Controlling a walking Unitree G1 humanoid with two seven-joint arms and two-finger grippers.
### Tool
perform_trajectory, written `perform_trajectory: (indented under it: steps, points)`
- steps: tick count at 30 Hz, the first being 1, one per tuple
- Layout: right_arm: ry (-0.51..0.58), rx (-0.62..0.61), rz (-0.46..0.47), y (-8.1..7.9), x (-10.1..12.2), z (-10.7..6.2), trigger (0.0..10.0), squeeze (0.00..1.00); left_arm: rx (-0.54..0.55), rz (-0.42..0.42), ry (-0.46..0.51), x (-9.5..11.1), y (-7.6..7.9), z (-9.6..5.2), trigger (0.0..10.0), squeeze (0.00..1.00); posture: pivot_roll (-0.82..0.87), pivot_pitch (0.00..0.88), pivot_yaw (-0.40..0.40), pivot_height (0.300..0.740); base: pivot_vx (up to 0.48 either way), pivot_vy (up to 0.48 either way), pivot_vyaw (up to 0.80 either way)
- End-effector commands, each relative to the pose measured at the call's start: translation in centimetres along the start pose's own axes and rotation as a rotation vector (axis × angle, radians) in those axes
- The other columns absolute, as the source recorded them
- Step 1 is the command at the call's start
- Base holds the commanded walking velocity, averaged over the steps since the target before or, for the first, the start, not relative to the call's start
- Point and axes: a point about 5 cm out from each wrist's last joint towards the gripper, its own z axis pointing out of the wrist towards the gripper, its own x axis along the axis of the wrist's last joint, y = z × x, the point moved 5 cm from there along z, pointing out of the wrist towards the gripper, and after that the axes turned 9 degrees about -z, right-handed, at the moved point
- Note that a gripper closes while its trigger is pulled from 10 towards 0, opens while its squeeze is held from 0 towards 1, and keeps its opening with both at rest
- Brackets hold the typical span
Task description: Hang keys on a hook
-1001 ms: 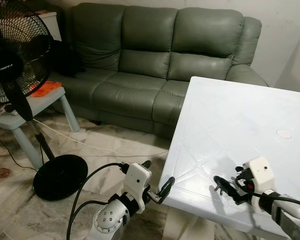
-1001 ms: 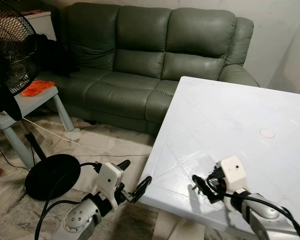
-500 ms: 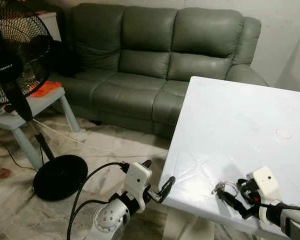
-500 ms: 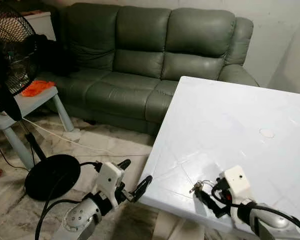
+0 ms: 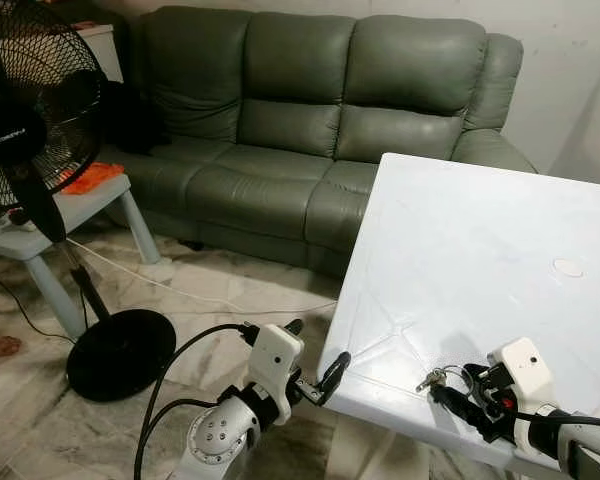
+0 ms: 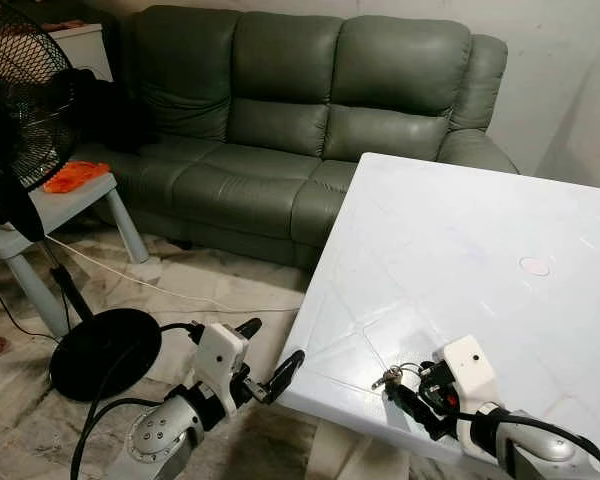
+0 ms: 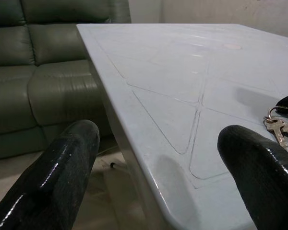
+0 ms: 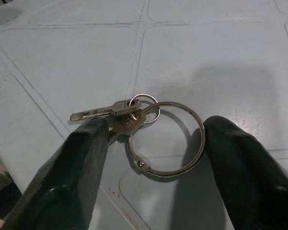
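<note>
A bunch of keys (image 5: 432, 378) on a large metal ring (image 8: 166, 139) lies flat on the white table (image 5: 480, 250), near its front left corner. My right gripper (image 5: 458, 400) rests low on the tabletop just right of the keys. It is open, with one black finger (image 8: 81, 163) on each side of the ring. The keys (image 7: 277, 127) also appear at the edge of the left wrist view. My left gripper (image 5: 314, 352) is open and hangs beside the table's corner, holding nothing.
A green leather sofa (image 5: 320, 120) stands behind the table. A black pedestal fan (image 5: 30, 110) with a round base (image 5: 120, 352) stands at the left, by a small pale table (image 5: 60, 215) with an orange cloth. A white cable crosses the marble floor.
The right gripper drew back off the keys, uncovering them, then came forward a little so that its fingers flank the ring. The left arm has not moved.
</note>
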Motion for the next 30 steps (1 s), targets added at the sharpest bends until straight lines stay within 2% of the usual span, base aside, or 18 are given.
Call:
perform_trajectory:
  steps: [1,30]
  points:
    - [0.018,0.001,-0.025,0.04,0.71,-0.16,0.0,0.00,0.000,0.014,0.018,0.74,-0.01,0.12,10.0,0.00,-0.01,0.000,-0.013,0.740,0.000,0.000,0.00]
    - [0.046,-0.025,-0.030,0.40,0.87,-0.18,0.0,0.00,-0.001,0.017,0.020,0.75,0.19,0.08,10.0,0.00,-0.01,0.000,-0.013,0.740,0.000,0.000,0.00]
